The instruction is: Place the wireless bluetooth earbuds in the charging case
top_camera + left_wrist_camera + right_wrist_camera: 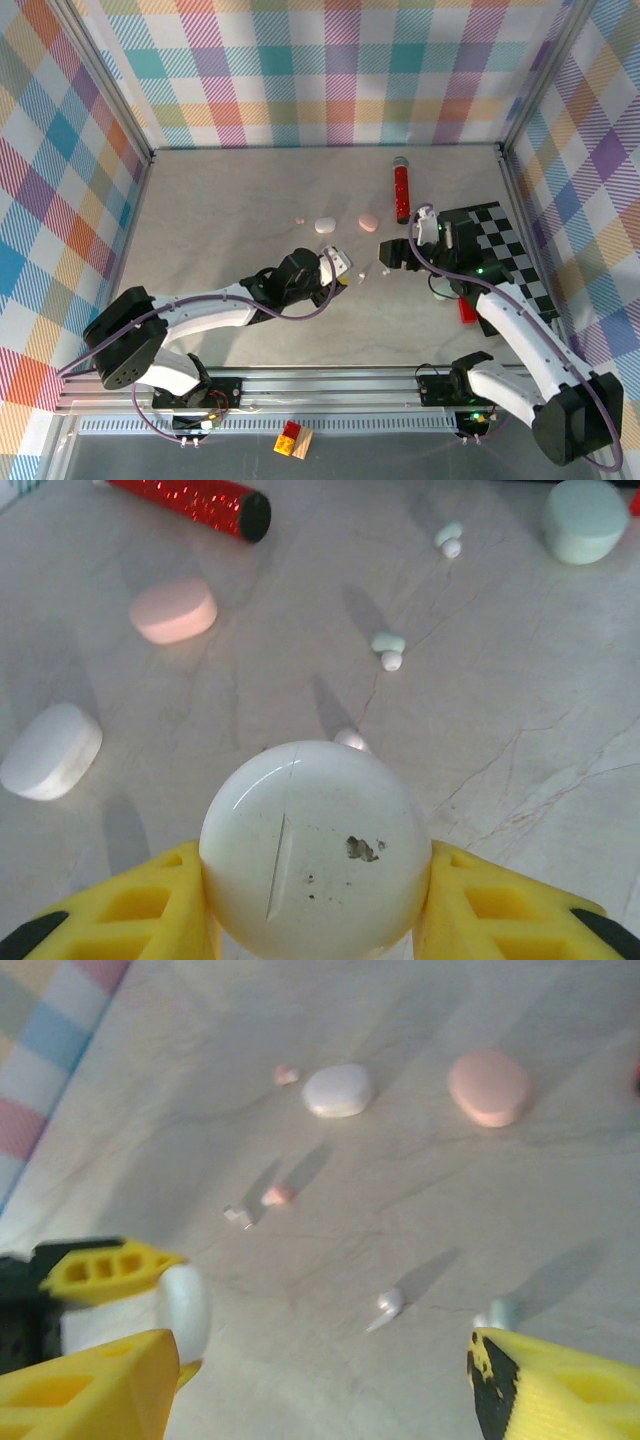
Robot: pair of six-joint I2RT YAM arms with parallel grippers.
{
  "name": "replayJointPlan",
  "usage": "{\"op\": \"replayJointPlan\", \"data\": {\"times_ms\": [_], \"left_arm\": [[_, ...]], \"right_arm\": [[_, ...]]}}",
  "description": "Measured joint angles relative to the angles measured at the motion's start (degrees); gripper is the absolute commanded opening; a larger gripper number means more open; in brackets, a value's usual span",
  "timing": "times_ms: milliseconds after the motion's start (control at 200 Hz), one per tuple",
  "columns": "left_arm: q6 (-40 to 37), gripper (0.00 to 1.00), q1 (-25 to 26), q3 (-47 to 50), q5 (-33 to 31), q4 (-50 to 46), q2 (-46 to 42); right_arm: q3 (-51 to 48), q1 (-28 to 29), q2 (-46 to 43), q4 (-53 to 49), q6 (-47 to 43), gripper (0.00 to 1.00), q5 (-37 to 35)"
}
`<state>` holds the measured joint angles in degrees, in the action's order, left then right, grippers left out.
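Several tiny pale earbuds [387, 648] lie loose on the grey worktop [520, 730] just past my left gripper [315, 905], which squeezes a round white charging case [315, 830], while my right gripper [310, 1390] hangs wide open, so I think it must take over the case next.

left arm [205, 315] and right arm [520, 325] are wearing white shells over black joint housings | purple cable [300, 312] is running along each of my links | my fingers [120, 910] are showing yellow moulded plastic, open ribbing, black patches | green LED [478, 412] is glowing at my right base
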<state>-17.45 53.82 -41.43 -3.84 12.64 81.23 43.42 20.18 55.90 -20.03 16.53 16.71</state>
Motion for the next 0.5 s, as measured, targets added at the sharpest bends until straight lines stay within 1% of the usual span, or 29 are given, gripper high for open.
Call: {"op": "replayJointPlan", "data": {"times_ms": [130,230,400,500], "left_arm": [[-2.84,0.37,0.04,1.18,2.38,2.6,-1.18],[-4.66,0.37,0.11,1.66,3.89,3.82,-1.73],[-6.25,0.37,0.11,1.68,5.77,4.15,-2.01],[-6.75,0.37,0.11,1.68,6.47,4.15,-2.25]], "right_arm": [[-0.33,0.09,0.28,-0.9,-0.76,0.71,8.04],[-0.33,0.83,1.92,-0.87,-0.76,0.7,12.39],[-0.11,2.78,6.19,0.26,-0.28,0.68,15.85],[0.83,4.37,9.2,0.96,0.42,0.65,16.61]]}}
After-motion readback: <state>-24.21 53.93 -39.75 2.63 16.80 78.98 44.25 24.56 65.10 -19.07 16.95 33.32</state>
